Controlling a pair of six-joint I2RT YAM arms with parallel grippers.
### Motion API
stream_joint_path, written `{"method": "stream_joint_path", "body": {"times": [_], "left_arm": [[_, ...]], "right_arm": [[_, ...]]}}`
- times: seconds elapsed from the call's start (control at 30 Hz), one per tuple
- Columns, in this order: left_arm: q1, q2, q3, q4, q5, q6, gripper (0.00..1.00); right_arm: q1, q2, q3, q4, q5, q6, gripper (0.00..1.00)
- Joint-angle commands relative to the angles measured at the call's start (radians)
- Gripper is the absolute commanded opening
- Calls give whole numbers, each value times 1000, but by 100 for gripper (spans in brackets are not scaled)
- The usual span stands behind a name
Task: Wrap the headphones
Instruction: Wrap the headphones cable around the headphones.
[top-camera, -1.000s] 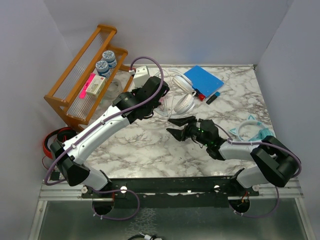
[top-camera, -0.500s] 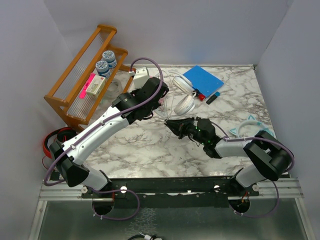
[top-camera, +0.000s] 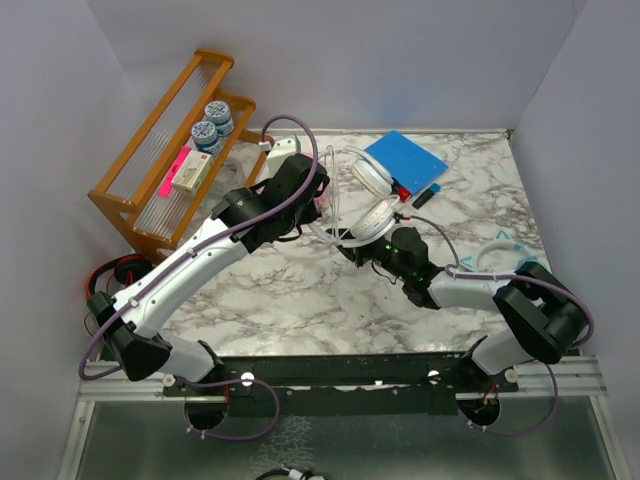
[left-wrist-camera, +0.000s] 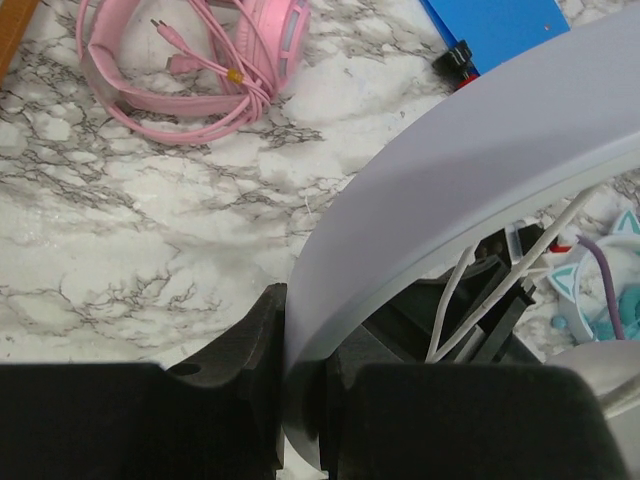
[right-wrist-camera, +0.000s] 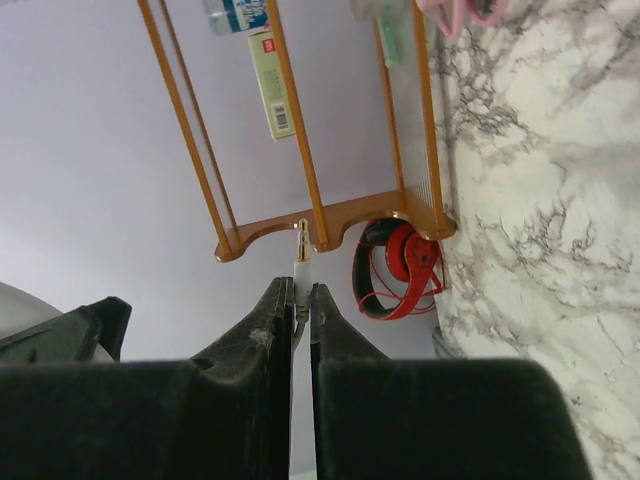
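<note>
Two pinches: left fingers gripped the white headphones, right fingers the plug between them. Winding the cable seemed next.

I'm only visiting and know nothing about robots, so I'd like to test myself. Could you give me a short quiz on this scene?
1. True or false: the right tool pinches a cable plug.
2. What does the left tool grip? A) teal headphones B) white headband C) blue pad
3. Fill in: the headphones seen past the wooden rack are ____ and black.
Key: 1 true; 2 B; 3 red.
</note>
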Motion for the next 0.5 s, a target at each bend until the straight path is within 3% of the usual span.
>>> {"method": "stream_joint_path", "body": {"times": [0.0,0.17,0.3,0.47], "left_arm": [[4,-86,-17,55,119,25,0],[5,-126,-50,57,179,53,0],[5,-141,-80,63,290,107,0],[5,-160,-166,99,408,155,0]], "right_arm": [[-1,-48,4,-36,99,-219,2],[-10,-39,-28,82,66,-399,2],[-11,-28,-23,175,-86,-632,2],[-16,7,-38,289,-234,-812,3]]}}
